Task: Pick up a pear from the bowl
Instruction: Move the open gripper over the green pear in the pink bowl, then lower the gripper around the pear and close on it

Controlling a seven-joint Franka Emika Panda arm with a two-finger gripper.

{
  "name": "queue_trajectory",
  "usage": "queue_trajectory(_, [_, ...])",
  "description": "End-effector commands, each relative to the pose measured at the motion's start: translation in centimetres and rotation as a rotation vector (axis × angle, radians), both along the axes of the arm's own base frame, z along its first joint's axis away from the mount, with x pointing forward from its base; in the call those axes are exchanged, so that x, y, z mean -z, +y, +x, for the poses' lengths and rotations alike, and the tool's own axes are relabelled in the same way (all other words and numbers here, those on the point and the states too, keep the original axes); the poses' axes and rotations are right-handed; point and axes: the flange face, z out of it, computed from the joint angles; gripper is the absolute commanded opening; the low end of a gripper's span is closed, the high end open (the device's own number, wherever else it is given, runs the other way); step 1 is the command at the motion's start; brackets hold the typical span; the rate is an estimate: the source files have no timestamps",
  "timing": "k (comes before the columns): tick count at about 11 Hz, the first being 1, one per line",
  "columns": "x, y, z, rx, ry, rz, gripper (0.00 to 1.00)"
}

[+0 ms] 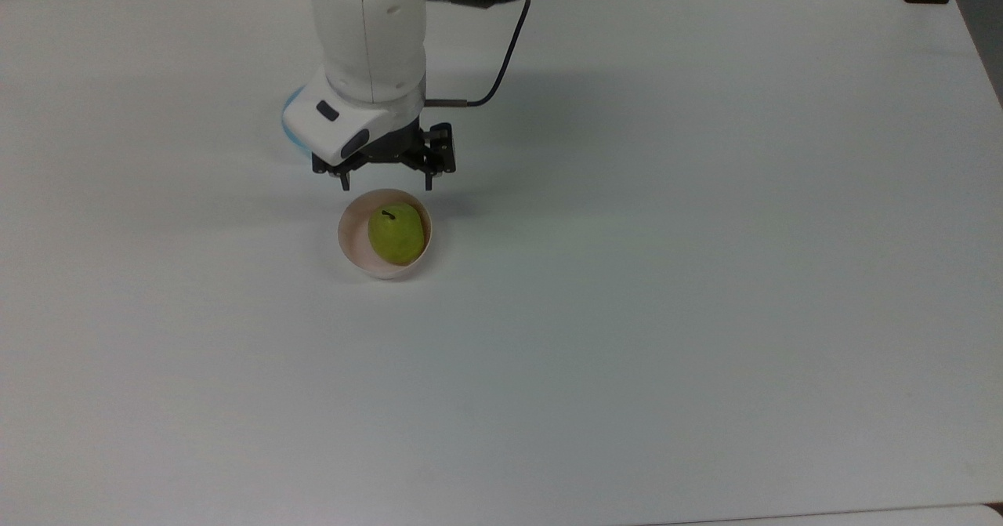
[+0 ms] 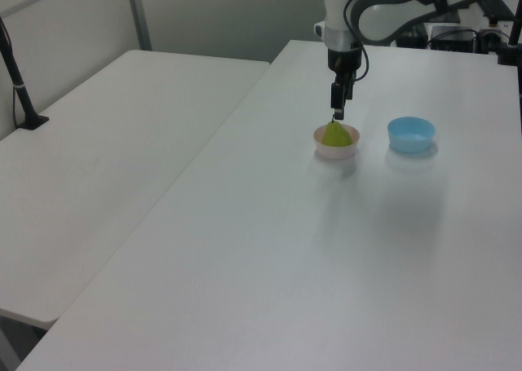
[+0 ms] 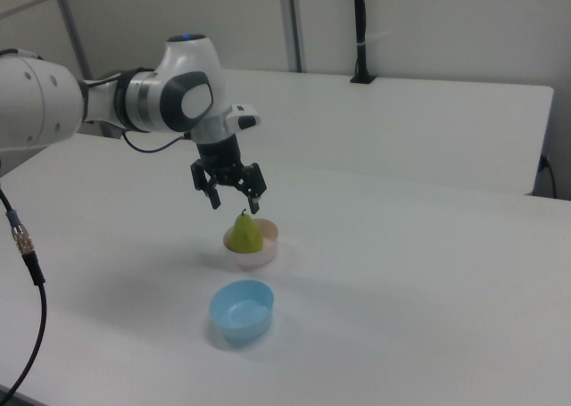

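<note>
The tool (image 3: 233, 201) hangs wide open and empty just above the pear (image 3: 244, 234); pear sits in the bowl (image 3: 264, 256).

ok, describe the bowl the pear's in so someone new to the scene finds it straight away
On the big white table stand two small round bowls, close to the robot arm. The one you want is the pale pink bowl, just below the open claw in the top view, with a yellow-green pear upright inside. Its neighbour, the light blue bowl, has nothing in it.
</note>
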Motion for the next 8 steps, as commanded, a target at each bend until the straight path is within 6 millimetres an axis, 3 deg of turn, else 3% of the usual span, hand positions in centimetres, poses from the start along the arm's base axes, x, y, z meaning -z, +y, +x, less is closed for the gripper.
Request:
queue_trajectory(1, [3.2, -0.7, 1.1, -0.02, -0.011, 0.013, 0.93])
queue_trajectory(8, [6.7, -0.6, 1.5, -0.031, 0.023, 0.001, 0.77])
